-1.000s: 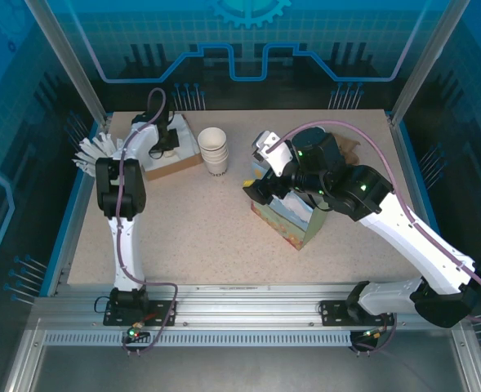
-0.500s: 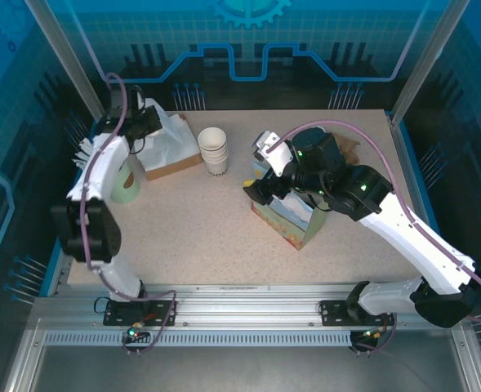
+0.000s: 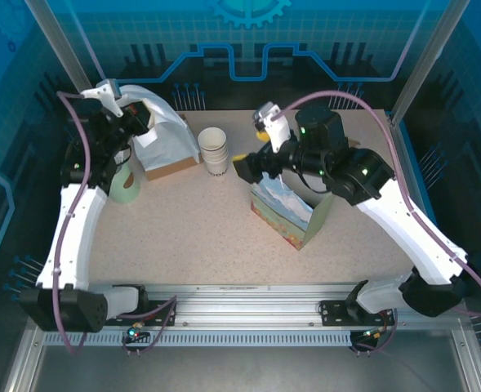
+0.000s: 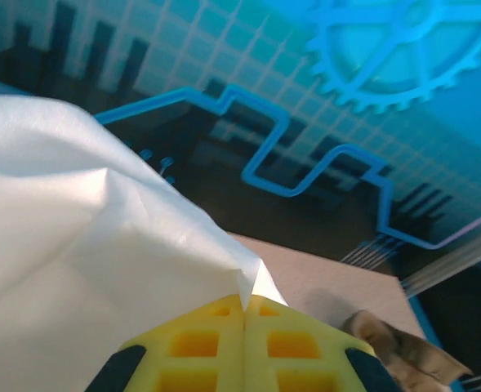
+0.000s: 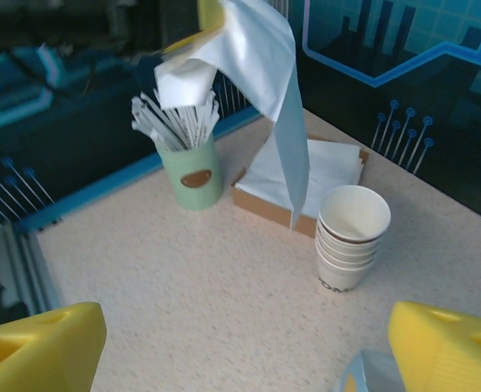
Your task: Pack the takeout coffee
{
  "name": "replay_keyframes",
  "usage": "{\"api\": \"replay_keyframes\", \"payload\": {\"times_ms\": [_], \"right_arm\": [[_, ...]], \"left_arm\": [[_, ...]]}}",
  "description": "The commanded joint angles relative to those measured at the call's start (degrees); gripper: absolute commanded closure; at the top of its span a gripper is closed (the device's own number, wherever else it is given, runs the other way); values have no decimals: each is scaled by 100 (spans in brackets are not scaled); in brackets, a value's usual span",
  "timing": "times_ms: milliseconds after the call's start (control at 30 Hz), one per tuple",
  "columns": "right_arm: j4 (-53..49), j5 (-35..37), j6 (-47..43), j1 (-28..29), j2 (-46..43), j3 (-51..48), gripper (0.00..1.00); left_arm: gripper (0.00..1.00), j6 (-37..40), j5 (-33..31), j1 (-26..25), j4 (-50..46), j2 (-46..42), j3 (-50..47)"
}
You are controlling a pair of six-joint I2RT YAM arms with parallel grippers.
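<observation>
My left gripper (image 3: pixel 135 119) is shut on the top corner of a white paper bag (image 3: pixel 162 131), which hangs from it above a cardboard box (image 3: pixel 175 168) at the back left. In the left wrist view the yellow fingers (image 4: pixel 216 339) pinch the bag's corner (image 4: pixel 101 245) tight. The bag (image 5: pixel 273 73) also hangs in the right wrist view. My right gripper (image 3: pixel 242 163) hovers open over the middle of the table, its yellow fingers (image 5: pixel 40 343) wide apart around nothing. The takeout coffee is out of view.
A stack of lidless white cups (image 3: pixel 214 149) stands right of the box. A green holder of stirrers (image 3: pixel 126 186) sits at the far left. A colourful open bag (image 3: pixel 285 214) stands under my right arm. Something crumpled and brown (image 4: pixel 403 351) lies back right.
My left arm has swung up and to the left, lifting the white bag out of the box. My right gripper has risen off the colourful bag and moved back.
</observation>
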Motion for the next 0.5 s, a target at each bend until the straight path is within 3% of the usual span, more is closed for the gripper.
{"api": "replay_keyframes", "payload": {"times_ms": [0, 200, 467], "right_arm": [[102, -790, 988, -280, 383, 607, 10], [125, -1896, 2225, -609, 1178, 1562, 11], [1008, -2623, 3782, -811, 1561, 1444, 9]], "left_arm": [[100, -36, 693, -104, 640, -475, -222], [100, 8, 1276, -515, 1038, -849, -352], [100, -127, 1425, -1119, 1528, -1005, -500]]}}
